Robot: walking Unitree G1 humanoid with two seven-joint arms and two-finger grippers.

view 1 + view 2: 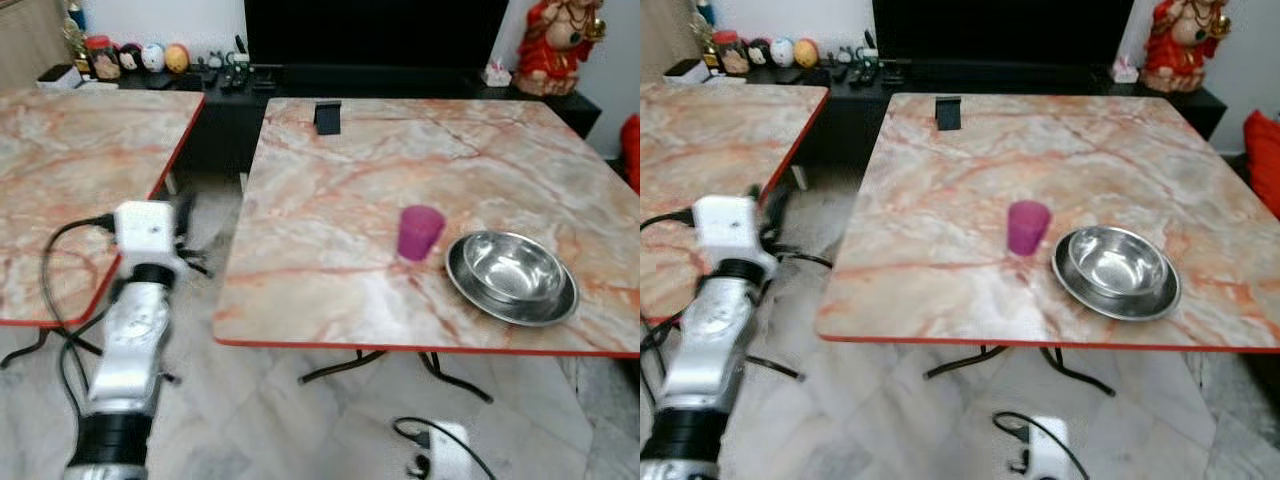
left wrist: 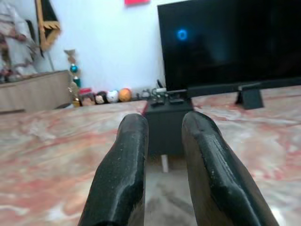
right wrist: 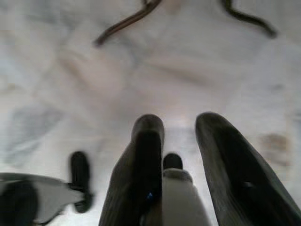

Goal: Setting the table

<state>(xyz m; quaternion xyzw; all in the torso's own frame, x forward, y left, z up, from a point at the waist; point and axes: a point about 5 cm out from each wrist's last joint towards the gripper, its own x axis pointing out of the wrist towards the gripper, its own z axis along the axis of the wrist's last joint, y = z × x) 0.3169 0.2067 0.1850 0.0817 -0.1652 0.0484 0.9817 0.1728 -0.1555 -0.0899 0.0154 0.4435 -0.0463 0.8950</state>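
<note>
On the right table (image 1: pixel 330 180) a purple cup (image 1: pixel 420 232) stands just beside a steel bowl (image 1: pixel 512 275), both unheld, while the left gripper (image 2: pixel 164 155) hovers slightly parted and empty between tables, right gripper (image 3: pixel 181 155) parted over floor—probably approach; next, reaching for the cup.

The marble-patterned table (image 1: pixel 330 190) with a red edge carries a purple cup (image 1: pixel 420 232) near its centre, a steel bowl (image 1: pixel 512 276) just beside it at four o'clock, and a small black stand (image 1: pixel 327 117) at eleven o'clock.
</note>
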